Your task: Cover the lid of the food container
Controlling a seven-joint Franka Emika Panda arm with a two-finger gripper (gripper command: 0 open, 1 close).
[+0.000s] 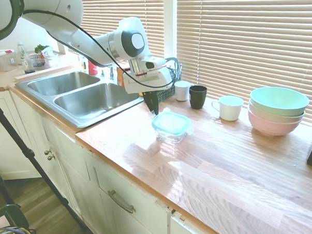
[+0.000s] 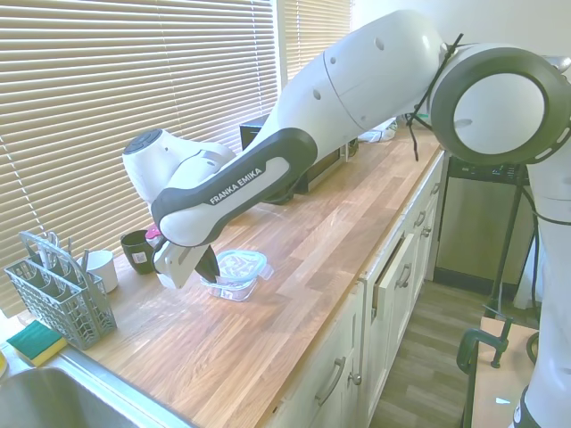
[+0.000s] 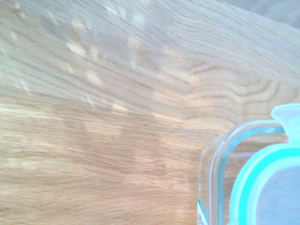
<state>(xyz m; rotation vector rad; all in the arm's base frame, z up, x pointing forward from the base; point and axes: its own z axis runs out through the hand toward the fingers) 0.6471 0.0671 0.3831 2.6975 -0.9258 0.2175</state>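
The teal-rimmed clear lid [image 1: 171, 121] [image 2: 239, 263] lies on top of the small glass food container [image 1: 173, 135] [image 2: 234, 287] in the middle of the wooden counter. In the wrist view the lid [image 3: 262, 187] sits slightly inside the container's glass rim [image 3: 211, 178], with one snap tab sticking out at a corner. My gripper [image 1: 152, 111] [image 2: 211, 270] points down just beside the container on its sink side, close above the counter. It looks shut, tapering to a point, with nothing in it.
A double steel sink [image 1: 88, 99] lies to the left. Behind the container stand a white cup [image 1: 182, 90], a dark mug [image 1: 198, 96] and a white mug [image 1: 229, 107]. Stacked pastel bowls [image 1: 278, 110] sit far right. A grey cutlery basket [image 2: 58, 299] stands by the sink.
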